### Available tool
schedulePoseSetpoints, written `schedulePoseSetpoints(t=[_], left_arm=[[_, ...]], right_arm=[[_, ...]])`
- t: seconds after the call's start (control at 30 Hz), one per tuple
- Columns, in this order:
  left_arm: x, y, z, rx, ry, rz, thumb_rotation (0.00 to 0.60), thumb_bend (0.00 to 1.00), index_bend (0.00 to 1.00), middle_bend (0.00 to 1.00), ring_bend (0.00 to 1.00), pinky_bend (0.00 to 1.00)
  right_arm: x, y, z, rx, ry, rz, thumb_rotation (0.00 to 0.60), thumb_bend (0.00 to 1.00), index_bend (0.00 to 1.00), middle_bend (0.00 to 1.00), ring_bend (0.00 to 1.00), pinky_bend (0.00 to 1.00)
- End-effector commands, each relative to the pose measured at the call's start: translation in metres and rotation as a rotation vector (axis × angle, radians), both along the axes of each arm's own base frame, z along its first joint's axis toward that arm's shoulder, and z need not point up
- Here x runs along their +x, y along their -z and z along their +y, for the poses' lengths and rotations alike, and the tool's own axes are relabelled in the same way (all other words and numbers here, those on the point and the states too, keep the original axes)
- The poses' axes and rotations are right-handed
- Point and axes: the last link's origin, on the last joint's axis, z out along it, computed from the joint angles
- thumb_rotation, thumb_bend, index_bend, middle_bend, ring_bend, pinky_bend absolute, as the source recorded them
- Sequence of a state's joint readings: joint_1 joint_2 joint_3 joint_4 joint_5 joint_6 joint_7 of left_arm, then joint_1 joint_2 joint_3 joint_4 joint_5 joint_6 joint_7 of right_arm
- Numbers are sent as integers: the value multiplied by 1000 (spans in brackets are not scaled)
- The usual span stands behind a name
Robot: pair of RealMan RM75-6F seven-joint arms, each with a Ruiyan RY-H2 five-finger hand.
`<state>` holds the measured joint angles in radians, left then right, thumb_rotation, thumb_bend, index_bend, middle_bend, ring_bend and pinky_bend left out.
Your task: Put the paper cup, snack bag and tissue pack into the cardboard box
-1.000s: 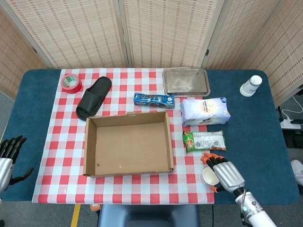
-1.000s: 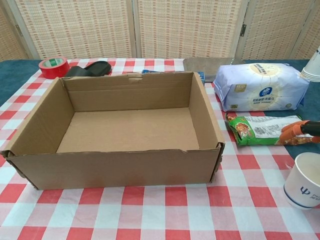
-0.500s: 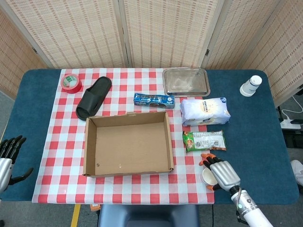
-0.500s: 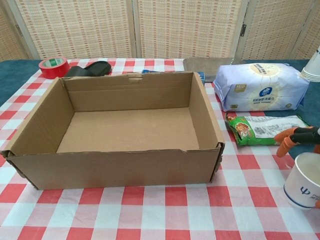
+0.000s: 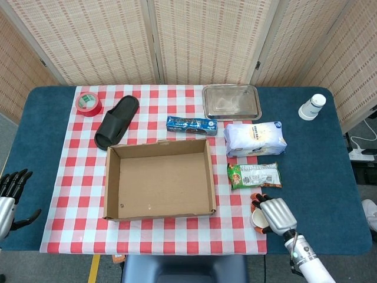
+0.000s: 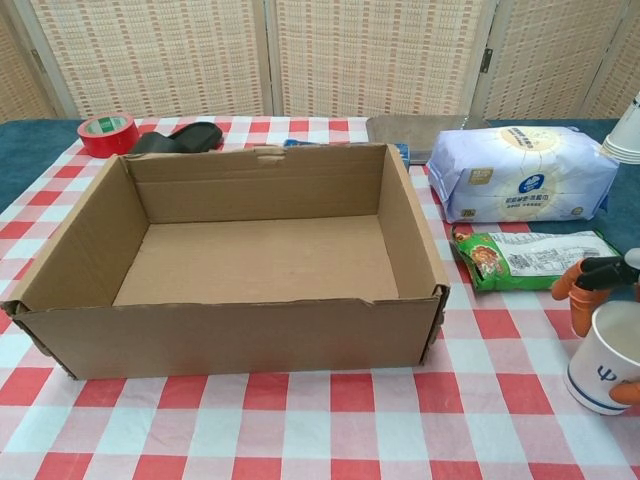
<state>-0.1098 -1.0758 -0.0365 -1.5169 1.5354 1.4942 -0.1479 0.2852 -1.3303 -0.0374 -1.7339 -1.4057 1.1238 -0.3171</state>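
You are at the first step of the task, the taking of the paper cup (image 6: pixel 608 360). It stands upright near the front right corner of the checked tablecloth (image 5: pixel 147 233), well apart from the cardboard box (image 5: pixel 159 178), which is open and has nothing inside. Your right hand (image 5: pixel 272 213) is over and around the cup. In the chest view one orange fingertip (image 6: pixel 583 318) lies against its left side and another shows at its lower right, so the fingers seem to close on it from two sides. In my judgement the grasp is formed or almost formed, but the cup appears to be on the cloth, not lifted, and I cannot tell how firm the hold is.

Your left hand (image 5: pixel 10 194) rests with the fingers apart at the left edge of the blue table (image 5: pixel 38 141), and it holds nothing.

The snack bag (image 5: pixel 254 175) lies flat just behind the cup, and the tissue pack (image 5: pixel 255 138) lies just behind the bag; both are to the right of the box and not yet touched.

For the next move, make sure of the hold without crushing the thin wall. Then raise the cup high enough to pass the right wall of the box, carry it to the left over the opening, and lower it to the floor of the box before you let go. Keep it upright on the way, because a light cup may tip easily.
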Motion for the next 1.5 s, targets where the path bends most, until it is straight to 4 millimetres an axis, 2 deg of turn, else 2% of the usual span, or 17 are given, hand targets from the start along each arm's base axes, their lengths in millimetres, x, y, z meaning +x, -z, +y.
schedulePoseSetpoints(t=[0.03, 0.33, 0.4, 0.47, 0.6, 0.73, 0.87, 1.0, 1.23, 1.3, 1.37, 1.4, 1.43, 1.47, 1.5], left_arm=[[0, 0, 0, -1, 0, 1, 600, 225, 0, 0, 0, 0], [0, 1, 0, -5, -3, 2, 600, 225, 0, 0, 0, 0], [0, 1, 0, -5, -4, 2, 600, 225, 0, 0, 0, 0], [0, 1, 0, -5, -4, 3, 600, 225, 0, 0, 0, 0], [0, 2, 1, -6, -5, 7, 600, 225, 0, 0, 0, 0], [0, 2, 1, -4, -7, 9, 600, 225, 0, 0, 0, 0], [0, 2, 1, -5, -7, 11, 600, 225, 0, 0, 0, 0], [0, 3, 1, -6, -8, 14, 600, 225, 0, 0, 0, 0], [-1, 3, 2, -6, -14, 14, 600, 225, 0, 0, 0, 0], [-2, 2, 3, -4, -17, 15, 600, 226, 0, 0, 0, 0], [-2, 2, 2, -4, -18, 15, 600, 225, 0, 0, 0, 0], [-2, 2, 2, -3, -17, 15, 600, 225, 0, 0, 0, 0], [-2, 2, 2, -3, -17, 15, 600, 225, 0, 0, 0, 0], [-2, 1, 3, -2, -17, 15, 600, 225, 0, 0, 0, 0], [-2, 1, 3, 0, -18, 16, 600, 225, 0, 0, 0, 0]], right_arm=[[0, 0, 0, -5, -2, 2, 600, 178, 569, 279, 323, 556], [10, -26, -10, -91, -50, -6, 600, 202, 614, 314, 358, 583], [35, -57, -28, -206, -150, 3, 600, 202, 614, 317, 359, 584], [58, -72, -36, -246, -219, 11, 600, 203, 618, 321, 361, 585], [99, -86, -50, -299, -352, 8, 600, 205, 633, 332, 370, 595], [138, -89, -66, -309, -442, -18, 600, 205, 634, 335, 372, 596], [168, -80, -84, -283, -484, -80, 600, 205, 633, 336, 372, 598], [189, -58, -101, -214, -474, -183, 600, 205, 633, 336, 372, 597], [209, -13, -122, -135, -493, -245, 600, 199, 622, 336, 372, 598], [213, -2, -127, -112, -493, -246, 600, 162, 609, 336, 367, 595], [214, 6, -131, -69, -479, -241, 600, 68, 555, 333, 307, 539], [212, 12, -133, -23, -459, -221, 600, 25, 477, 307, 231, 454], [210, 16, -134, 19, -440, -195, 600, 3, 325, 230, 121, 300], [208, 18, -135, 56, -424, -166, 600, 0, 223, 168, 68, 209], [207, 20, -136, 82, -413, -135, 600, 0, 82, 67, 11, 80]])
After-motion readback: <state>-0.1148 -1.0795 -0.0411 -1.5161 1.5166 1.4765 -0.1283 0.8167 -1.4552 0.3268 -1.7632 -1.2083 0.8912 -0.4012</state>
